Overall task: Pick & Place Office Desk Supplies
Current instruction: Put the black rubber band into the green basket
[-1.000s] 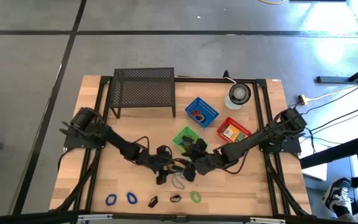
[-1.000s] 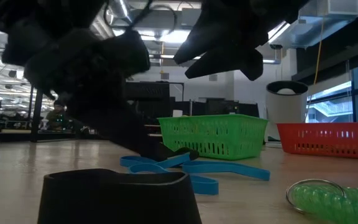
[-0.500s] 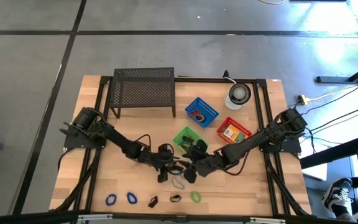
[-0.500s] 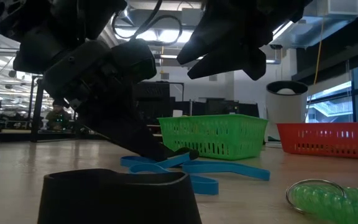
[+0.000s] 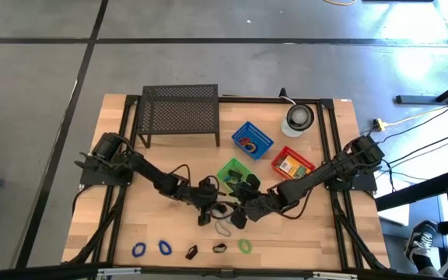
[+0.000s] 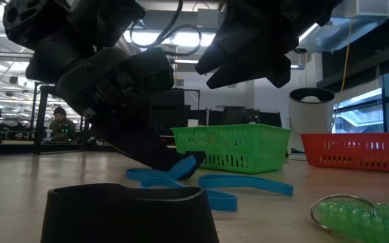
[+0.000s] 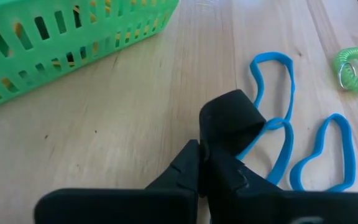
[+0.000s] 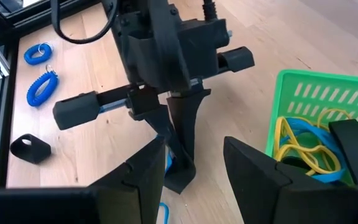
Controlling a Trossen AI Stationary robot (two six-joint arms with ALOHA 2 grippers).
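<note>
Clearly left claw (image 7: 229,134): closed on a black loop (image 7: 272,127), on the tabletop (image 7: 135,112) near the green basket (image 7: 55,43).
Right claw (image 8: 194,163): open, hovering above.
Right wrist view only: basket holds yellow loops (image 8: 303,146).

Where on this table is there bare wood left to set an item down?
Free: between the mesh rack and the left arm, and right of the green coil. Crowded: around both grippers by the green basket.

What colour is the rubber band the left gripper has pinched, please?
Black band, clearest in the left wrist view.
</note>
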